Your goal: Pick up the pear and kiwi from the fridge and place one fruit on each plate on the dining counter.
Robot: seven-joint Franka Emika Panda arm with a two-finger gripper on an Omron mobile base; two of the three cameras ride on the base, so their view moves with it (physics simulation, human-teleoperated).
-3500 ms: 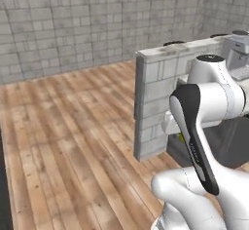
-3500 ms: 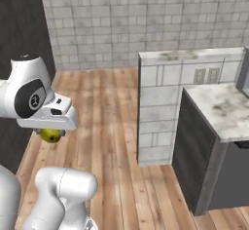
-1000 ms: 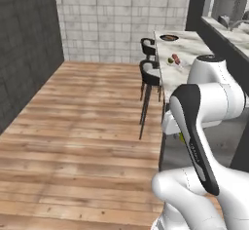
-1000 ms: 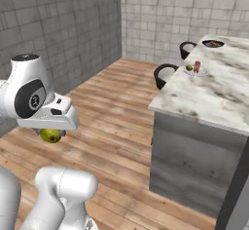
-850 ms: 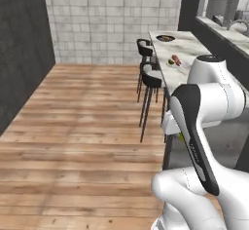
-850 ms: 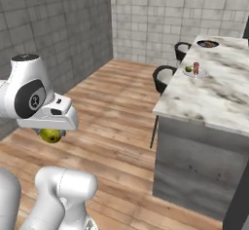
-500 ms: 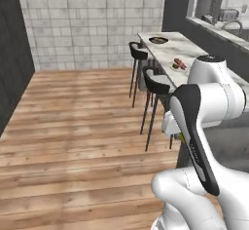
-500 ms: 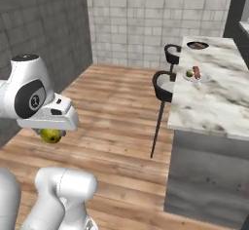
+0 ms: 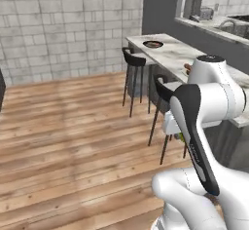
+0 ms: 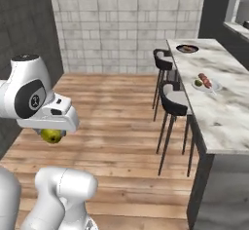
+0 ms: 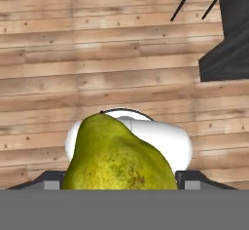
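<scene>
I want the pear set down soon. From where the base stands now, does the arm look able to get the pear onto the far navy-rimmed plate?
Probably not yet. The tool holds the pear low over the wood floor, while the plate sits at the dining counter's far end, beyond two stools.

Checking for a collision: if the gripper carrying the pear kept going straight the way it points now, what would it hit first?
The gripper points down with the pear in its jaws. Straight ahead lies the wooden floor, though part of the robot's own white body seems to sit in between.
</scene>
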